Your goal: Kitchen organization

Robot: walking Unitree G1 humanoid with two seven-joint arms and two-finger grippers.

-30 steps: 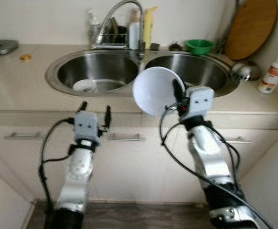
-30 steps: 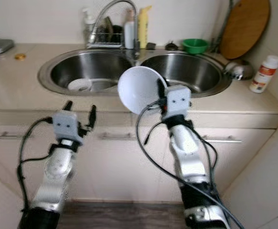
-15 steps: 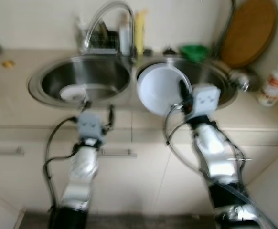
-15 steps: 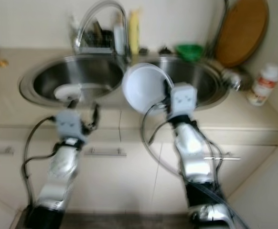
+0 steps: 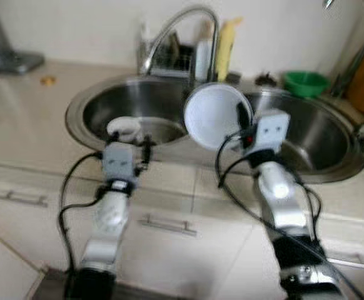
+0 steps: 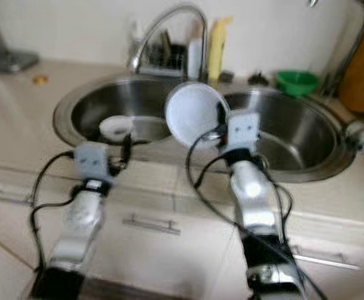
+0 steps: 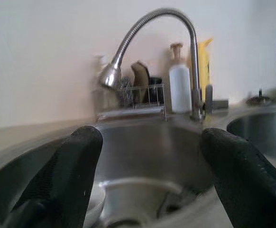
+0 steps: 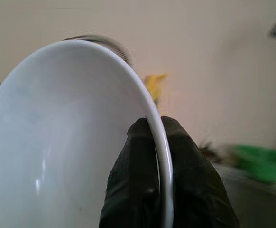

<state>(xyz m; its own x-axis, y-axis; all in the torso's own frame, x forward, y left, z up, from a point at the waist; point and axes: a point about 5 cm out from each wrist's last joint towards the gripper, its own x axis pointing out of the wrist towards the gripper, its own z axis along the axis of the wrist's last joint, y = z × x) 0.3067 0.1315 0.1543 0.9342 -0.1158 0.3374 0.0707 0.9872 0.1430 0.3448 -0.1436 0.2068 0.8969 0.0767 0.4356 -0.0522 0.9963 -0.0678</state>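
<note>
The bowl (image 5: 216, 115) is plain white, gripped by black fingers (image 8: 138, 190) on a silver arm with a grey wrist block, and a second white bowl (image 5: 124, 129) lies in the shiny steel sink (image 5: 94, 103). The counter (image 5: 19, 134) and cabinet doors (image 5: 19, 219) are pale beige, the handles metal. Behind the chrome tap (image 5: 176, 28) stand a yellow bottle (image 5: 224, 40) and a white bottle (image 7: 180, 88), with a green bowl (image 5: 305, 82) off to the right.
</note>
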